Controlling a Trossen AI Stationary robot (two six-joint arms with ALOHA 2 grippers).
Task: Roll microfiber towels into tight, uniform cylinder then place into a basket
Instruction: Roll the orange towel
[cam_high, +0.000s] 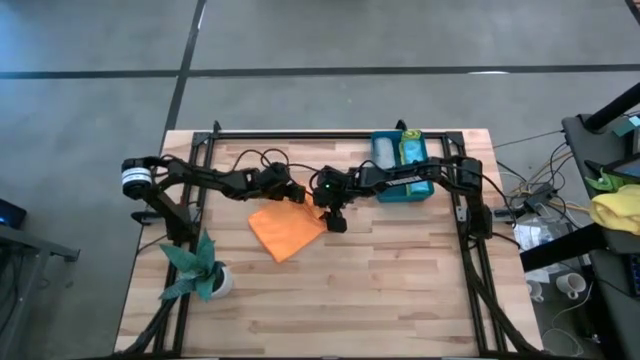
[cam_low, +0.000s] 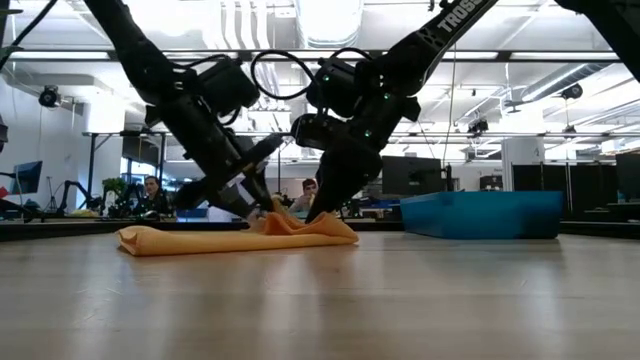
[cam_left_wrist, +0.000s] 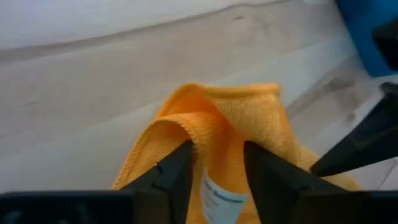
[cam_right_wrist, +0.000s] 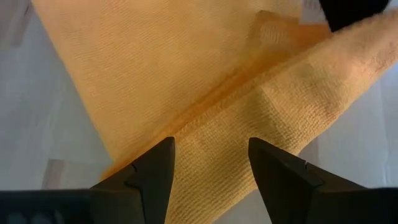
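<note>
An orange towel (cam_high: 285, 232) lies on the wooden table, mostly flat. Its far end (cam_low: 290, 222) is humped up into a fold between my two grippers. My left gripper (cam_left_wrist: 217, 149) comes in from the table's left and is closing on that fold, where a white label (cam_left_wrist: 221, 199) shows. My right gripper (cam_right_wrist: 211, 146) slants down from the right with its fingers apart over a folded band of the towel (cam_right_wrist: 261, 130). The teal basket (cam_high: 405, 193) stands at the far right and holds a pale rolled towel (cam_high: 385, 152) and a green one (cam_high: 413, 152). My left gripper is closing on a raised fold of the orange towel (cam_left_wrist: 217, 134) between its two fingers, at the towel's far end beside the label, several layers thick. The fingers slant down from the table's left. The fold stands up off the table and the rest of the towel lies flat. My right gripper has its fingertips (cam_right_wrist: 152, 165) down on the towel's folded band (cam_right_wrist: 211, 168), near the far right corner, slanting down from the right. The band runs across between the spread fingers. Whether they pinch it or only rest on it, I cannot tell.
A potted plant (cam_high: 200, 270) stands at the table's near left corner. A black frame (cam_high: 330, 135) runs along the far edge and down both sides. Bare wood lies in front of the towel toward the near edge. People sit in the room beyond the table.
</note>
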